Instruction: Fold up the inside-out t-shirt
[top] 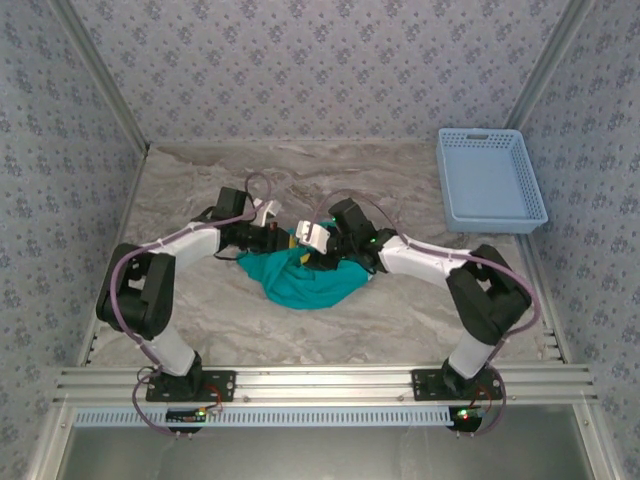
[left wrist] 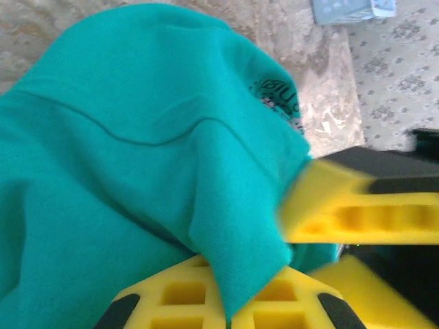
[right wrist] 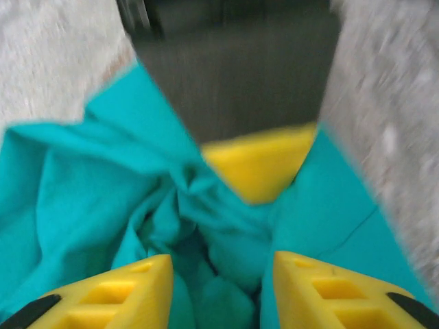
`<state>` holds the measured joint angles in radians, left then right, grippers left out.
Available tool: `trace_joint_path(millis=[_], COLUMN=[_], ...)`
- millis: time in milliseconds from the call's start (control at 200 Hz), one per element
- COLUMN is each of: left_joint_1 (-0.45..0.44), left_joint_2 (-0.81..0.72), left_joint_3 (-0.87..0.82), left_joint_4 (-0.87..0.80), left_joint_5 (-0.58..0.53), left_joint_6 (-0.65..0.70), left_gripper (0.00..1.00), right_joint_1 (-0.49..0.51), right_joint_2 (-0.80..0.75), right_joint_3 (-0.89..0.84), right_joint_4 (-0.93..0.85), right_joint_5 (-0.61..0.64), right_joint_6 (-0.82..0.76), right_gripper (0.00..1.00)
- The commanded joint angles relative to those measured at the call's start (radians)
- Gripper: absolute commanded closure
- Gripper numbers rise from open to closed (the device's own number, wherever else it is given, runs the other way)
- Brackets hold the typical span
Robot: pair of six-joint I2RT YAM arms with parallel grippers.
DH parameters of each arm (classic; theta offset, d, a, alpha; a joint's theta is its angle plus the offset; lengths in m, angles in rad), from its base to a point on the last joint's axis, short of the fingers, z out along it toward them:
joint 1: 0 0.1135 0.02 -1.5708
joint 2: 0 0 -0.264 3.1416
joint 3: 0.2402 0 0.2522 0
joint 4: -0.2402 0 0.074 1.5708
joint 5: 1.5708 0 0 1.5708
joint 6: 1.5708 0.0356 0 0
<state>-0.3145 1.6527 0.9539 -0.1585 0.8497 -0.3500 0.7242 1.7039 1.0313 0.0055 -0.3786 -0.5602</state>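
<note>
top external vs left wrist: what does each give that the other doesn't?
Top external: left arm and right arm whole, and the t-shirt as one bunched heap on the table.
Left wrist: a fold of fabric pinched in the left hand, a seam line, and a dark print on the cloth.
Both: teal t-shirt, marble table, light blue basket.

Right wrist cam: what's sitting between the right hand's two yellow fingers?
Bunched folds of the teal-green fabric t-shirt lie in the gap between the parted fingers of the right hand, as seen in the right wrist view. No bare table shows there.
</note>
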Motion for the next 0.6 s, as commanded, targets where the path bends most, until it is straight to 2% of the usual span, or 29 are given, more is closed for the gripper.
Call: trace_joint_path(millis=[0,105,175,250,320,465,540,595], left_joint_1=[0.003,0.012,0.012,0.011,0.014,0.039,0.052,0.055], left_joint_2=[-0.023,-0.011,-0.011,-0.012,-0.013,-0.004,0.016,0.038], left_joint_3=[-0.004,-0.010,-0.006,0.008,0.030,0.063,0.093,0.132], left_joint_4=[0.078,0.145,0.166,0.160,0.129,0.122,0.136,0.101], left_joint_5=[0.079,0.110,0.106,0.104,0.092,0.058,0.034,-0.023], left_joint_6=[-0.047,-0.110,-0.131,-0.127,-0.108,-0.105,-0.120,-0.098], left_gripper=[0.93,0.94,0.94,0.94,0.94,0.94,0.93,0.92], right_joint_1=[0.025,0.032,0.038,0.043,0.035,-0.042,-0.062,-0.068], right_joint_2=[0.010,0.016,0.030,0.030,0.004,-0.139,-0.232,-0.291], right_joint_3=[0.004,-0.027,-0.032,-0.043,-0.060,-0.111,-0.116,-0.100], right_joint_4=[-0.096,-0.097,-0.106,-0.096,-0.074,0.048,0.096,0.089], right_joint_5=[0.010,0.076,0.121,0.152,0.118,-0.059,-0.068,-0.055], right_joint_6=[0.016,0.036,0.022,0.000,-0.021,-0.008,-0.040,-0.088], right_gripper=[0.56,0.55,0.59,0.86,1.00,1.00,1.00,1.00])
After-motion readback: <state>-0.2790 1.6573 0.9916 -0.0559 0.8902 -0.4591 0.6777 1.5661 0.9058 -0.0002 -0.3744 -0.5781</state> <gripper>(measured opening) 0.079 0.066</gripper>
